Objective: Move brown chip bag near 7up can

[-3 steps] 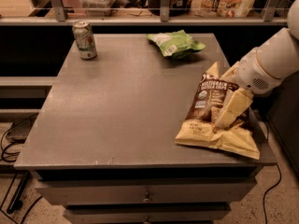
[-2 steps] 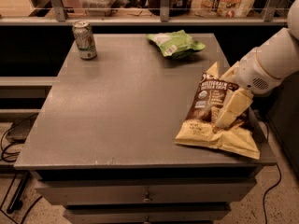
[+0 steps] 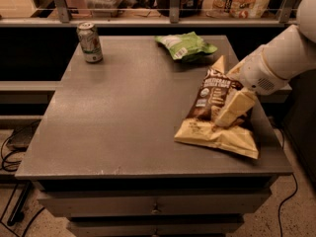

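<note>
- The large crinkly brown chip bag lies on the right side of the flat grey counter, near its front right corner; its dark brown upper part carries white lettering and tilts up off the surface; its pale yellow bottom edge lies flat, pointing toward the front.
- The cream-coloured gripper on the white arm reaches in from the right; its fingers are open at the bag, one lying across the bag's face, the other hidden behind it.
- The small silver-white 7up can stands upright at the far left corner, well apart from the bag.
- A smaller crumpled green bag lies at the far edge, between the two.
</note>
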Available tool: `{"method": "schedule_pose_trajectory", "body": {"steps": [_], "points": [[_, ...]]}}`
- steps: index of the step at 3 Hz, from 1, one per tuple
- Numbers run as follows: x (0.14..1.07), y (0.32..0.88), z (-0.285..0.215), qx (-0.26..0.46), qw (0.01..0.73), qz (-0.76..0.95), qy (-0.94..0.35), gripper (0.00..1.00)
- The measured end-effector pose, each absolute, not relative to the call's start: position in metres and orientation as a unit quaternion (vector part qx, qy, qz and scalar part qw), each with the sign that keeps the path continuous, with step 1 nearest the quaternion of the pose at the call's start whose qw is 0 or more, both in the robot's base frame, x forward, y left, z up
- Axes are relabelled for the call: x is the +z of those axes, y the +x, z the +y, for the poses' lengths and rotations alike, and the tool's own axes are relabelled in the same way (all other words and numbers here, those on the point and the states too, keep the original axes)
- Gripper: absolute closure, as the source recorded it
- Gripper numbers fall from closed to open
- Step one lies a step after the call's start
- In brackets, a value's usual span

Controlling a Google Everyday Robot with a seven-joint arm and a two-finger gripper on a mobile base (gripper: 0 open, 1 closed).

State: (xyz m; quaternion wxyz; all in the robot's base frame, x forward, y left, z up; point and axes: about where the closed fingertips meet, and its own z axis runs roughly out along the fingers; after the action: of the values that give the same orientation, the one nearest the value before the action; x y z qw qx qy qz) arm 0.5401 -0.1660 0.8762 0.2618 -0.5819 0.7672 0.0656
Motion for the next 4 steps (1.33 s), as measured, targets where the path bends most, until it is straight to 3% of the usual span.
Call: {"method": "schedule_pose_trajectory", "body": {"steps": [1, 2, 3, 4], "points": [[0.887, 0.546, -0.143, 0.076, 0.284, 0.757, -0.583, 0.0], [0.893, 0.552, -0.127, 0.085, 0.301, 0.749, -0.584, 0.0], [0.893, 0.558, -0.118, 0.094, 0.31, 0.745, -0.583, 0.14], [0.894, 0.562, -0.116, 0.094, 0.316, 0.747, -0.577, 0.34]]}}
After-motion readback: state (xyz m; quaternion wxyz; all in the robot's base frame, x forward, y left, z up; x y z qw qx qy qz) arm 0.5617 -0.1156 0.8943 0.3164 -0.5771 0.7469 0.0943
